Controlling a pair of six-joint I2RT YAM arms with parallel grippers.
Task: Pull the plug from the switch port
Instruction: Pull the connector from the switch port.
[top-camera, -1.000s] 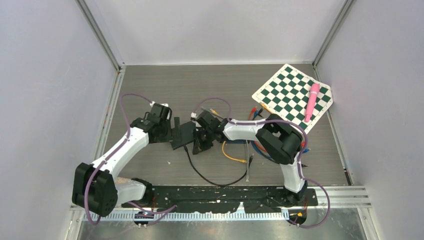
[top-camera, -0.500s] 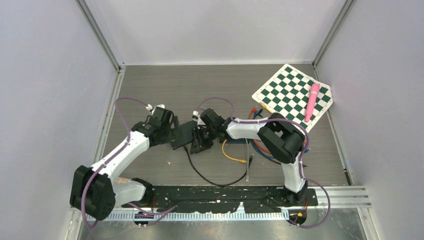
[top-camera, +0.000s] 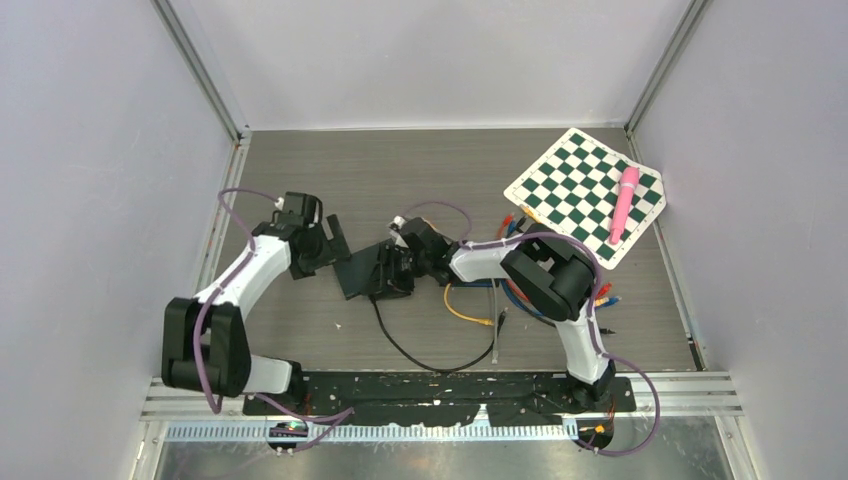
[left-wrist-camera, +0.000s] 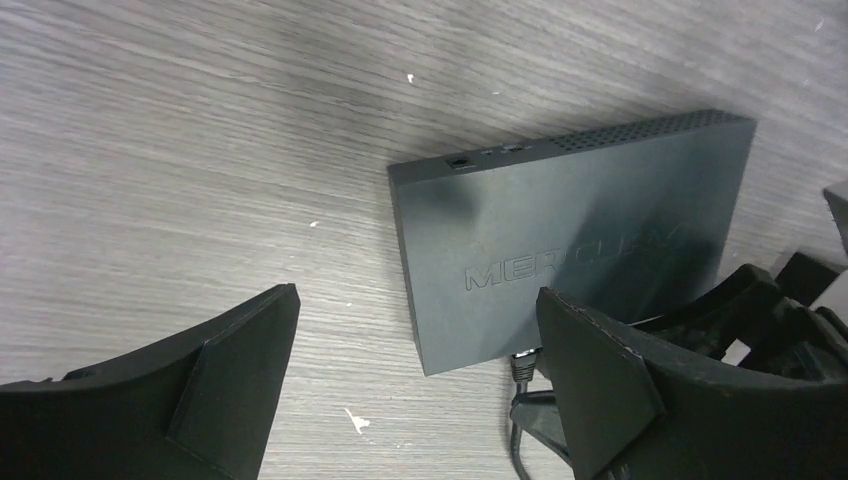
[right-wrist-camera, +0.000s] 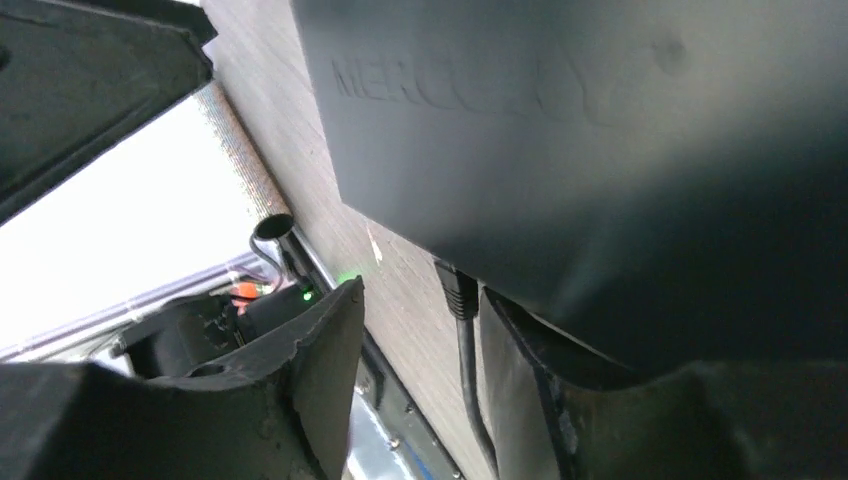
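The black switch (top-camera: 362, 273) lies flat in the middle of the table; it also shows in the left wrist view (left-wrist-camera: 570, 235) and the right wrist view (right-wrist-camera: 600, 140). A black plug (left-wrist-camera: 522, 362) sits in a port on its near side (right-wrist-camera: 458, 290), and its black cable (top-camera: 405, 348) loops toward the front. My left gripper (top-camera: 332, 238) (left-wrist-camera: 415, 370) is open and empty, just left of the switch and not touching it. My right gripper (top-camera: 398, 272) (right-wrist-camera: 420, 390) is open at the switch's near edge, with the plug's cable (right-wrist-camera: 470, 380) between its fingers, close to the right one.
A green-and-white checkered mat (top-camera: 580, 185) with a pink pen (top-camera: 625, 203) lies at the back right. A yellow cable (top-camera: 465, 310) and several coloured cables (top-camera: 512, 225) lie under the right arm. A black rail (top-camera: 440, 385) runs along the front edge.
My left arm has moved a little toward the back, off the switch. My right gripper has moved left along the switch's near edge, and the switch has turned slightly.
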